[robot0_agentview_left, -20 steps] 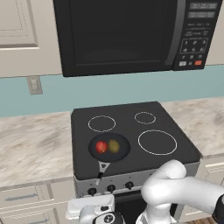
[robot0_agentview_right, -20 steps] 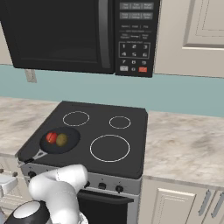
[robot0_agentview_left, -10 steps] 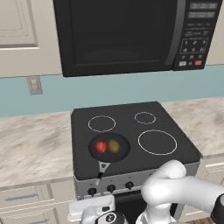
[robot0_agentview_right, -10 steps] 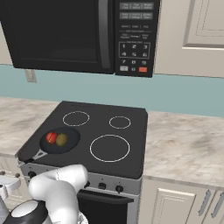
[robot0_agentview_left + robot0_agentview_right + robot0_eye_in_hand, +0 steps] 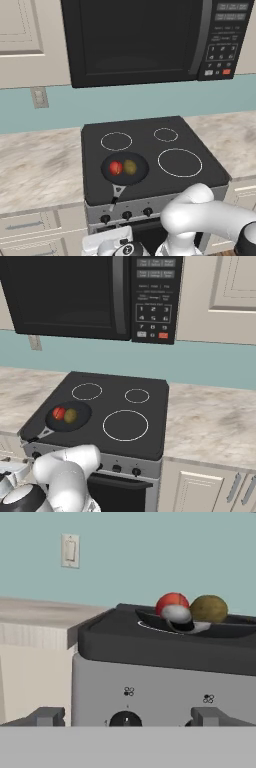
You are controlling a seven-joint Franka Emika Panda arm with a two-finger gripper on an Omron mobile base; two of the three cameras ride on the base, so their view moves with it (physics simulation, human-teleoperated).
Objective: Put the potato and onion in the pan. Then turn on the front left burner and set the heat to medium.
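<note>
The jaws are standing released, straddling the leftmost knob (image 5: pixel 126 718) at six o'clock; closing squarely on it and turning only partway should give medium heat. Beyond, at one o'clock, the glossy red onion (image 5: pixel 171 603) and dull olive potato (image 5: pixel 208 608) are sitting together in the dark pan (image 5: pixel 125 169).

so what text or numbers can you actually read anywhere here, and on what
"1 2 3 / 4 5 6 / 7 8 9": just legible on the microwave keypad, right base view.
Upper rows of microwave buttons: lettered, too small to read.
Four-dot burner signs above the stove knobs, hand view: symbols, no words.
Mark left of that knob: too blurred to read.
Nothing else carries text.
</note>
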